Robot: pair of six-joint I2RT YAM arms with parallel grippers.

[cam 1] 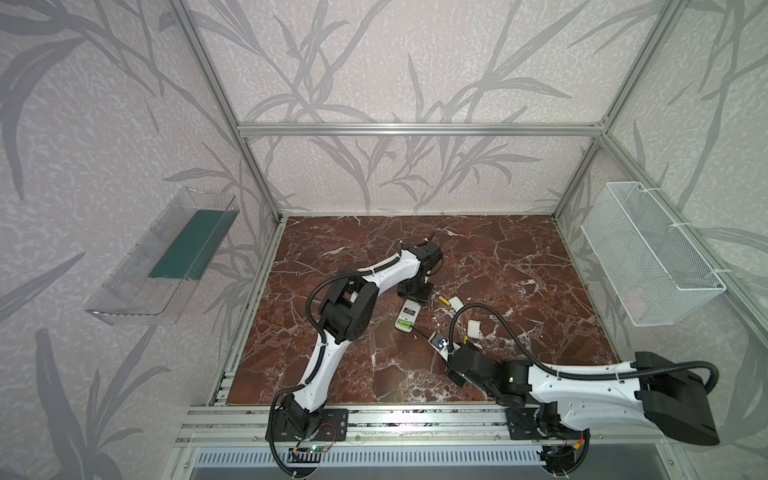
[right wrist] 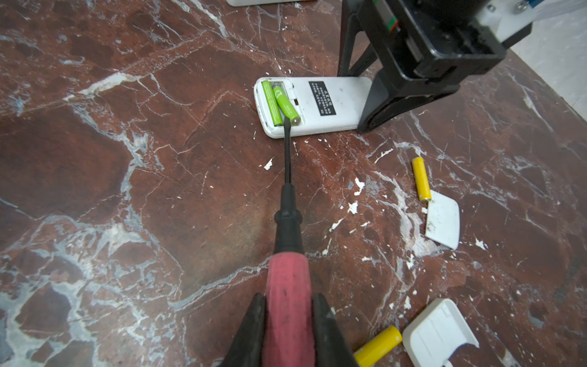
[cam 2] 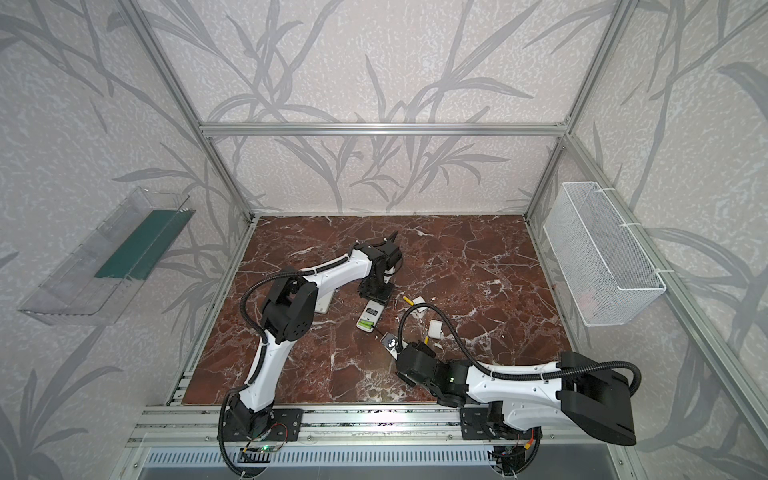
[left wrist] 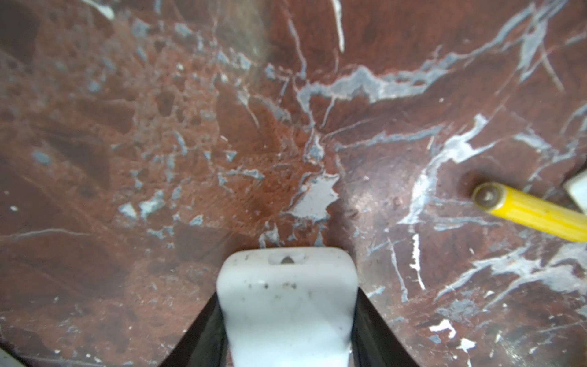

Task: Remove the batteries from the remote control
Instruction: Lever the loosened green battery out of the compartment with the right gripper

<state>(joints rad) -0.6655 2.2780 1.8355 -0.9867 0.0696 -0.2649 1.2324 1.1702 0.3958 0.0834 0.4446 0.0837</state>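
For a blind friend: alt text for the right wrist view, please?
The right hand grips a pink-handled screwdriver, its tip against one of two lime green batteries in an open white plastic remote control held by the left hand. Two yellow batteries and two white covers lie on the reddish marble table.

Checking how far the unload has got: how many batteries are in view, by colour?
Lime green batteries: 2, both in the remote
Yellow batteries: 2, loose on the table
Total: 4
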